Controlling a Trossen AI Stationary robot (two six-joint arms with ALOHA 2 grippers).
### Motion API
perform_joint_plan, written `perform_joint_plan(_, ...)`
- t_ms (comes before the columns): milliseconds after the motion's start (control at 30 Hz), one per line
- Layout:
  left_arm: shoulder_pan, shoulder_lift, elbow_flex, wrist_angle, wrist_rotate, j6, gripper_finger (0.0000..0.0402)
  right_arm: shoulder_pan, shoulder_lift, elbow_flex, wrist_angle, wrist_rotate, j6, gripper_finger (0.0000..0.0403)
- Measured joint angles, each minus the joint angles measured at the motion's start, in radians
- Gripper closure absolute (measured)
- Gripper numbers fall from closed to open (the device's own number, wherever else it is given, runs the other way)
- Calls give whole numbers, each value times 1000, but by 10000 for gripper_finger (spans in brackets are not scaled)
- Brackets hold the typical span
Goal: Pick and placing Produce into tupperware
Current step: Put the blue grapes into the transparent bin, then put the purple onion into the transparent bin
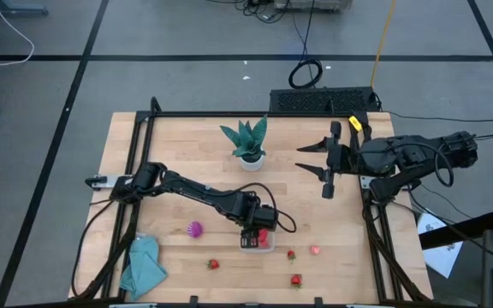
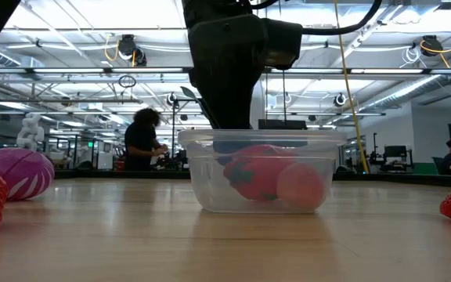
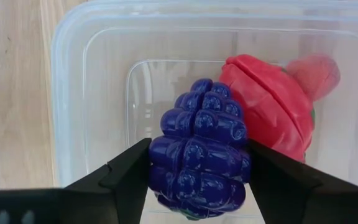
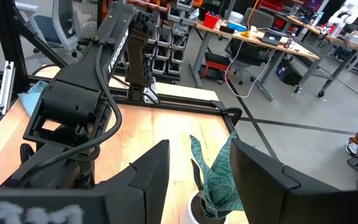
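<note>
The left end effector (image 1: 256, 229) is positioned directly over the tupperware (image 1: 258, 242), near the front of the counter (image 1: 187, 154). In the left wrist view, a dark purple fruit (image 3: 201, 149) is seen clamped between the two dark fingers (image 3: 126, 174), one finger pressed to each side of it. The fruit is held above the open container, and whether it touches the container floor cannot be told. Inside the tupperware (image 3: 73, 93), just beside the purple fruit, a red dragon fruit (image 3: 269, 109) is lying, with a pale pink piece (image 3: 312, 71) against its far side. In the low view, the red fruit (image 2: 253, 174) and the pink piece (image 2: 300, 186) are seen resting on the bottom of the clear container (image 2: 261, 172), with the dark arm coming down onto it from above.

Other produce is spread on the counter outside the container: a magenta fruit (image 1: 195, 228) lies to the left of it, between it and a teal cloth (image 1: 144, 265); a red strawberry (image 1: 213, 264) lies in front and to the left; two red pieces (image 1: 291, 254) (image 1: 296, 280) and a pinkish-red piece (image 1: 315, 250) lie to the right and front.

The right end effector (image 1: 319, 160) is held with its fingers spread apart and nothing between them, well apart from the tupperware, just right of a potted plant (image 1: 248, 143).
</note>
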Motion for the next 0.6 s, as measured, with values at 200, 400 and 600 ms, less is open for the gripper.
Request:
perform_joint_plan(200, 0, 0, 0, 0, 0, -1, 120, 0, 0, 0, 0, 0, 0, 243)
perform_joint_plan(400, 0, -1, 0, 4, -3, 0, 100, 0, 0, 0, 0, 0, 0, 243)
perform_joint_plan(600, 0, -12, 0, 3, -20, 4, 98, 0, 0, 0, 4, 0, 0, 243)
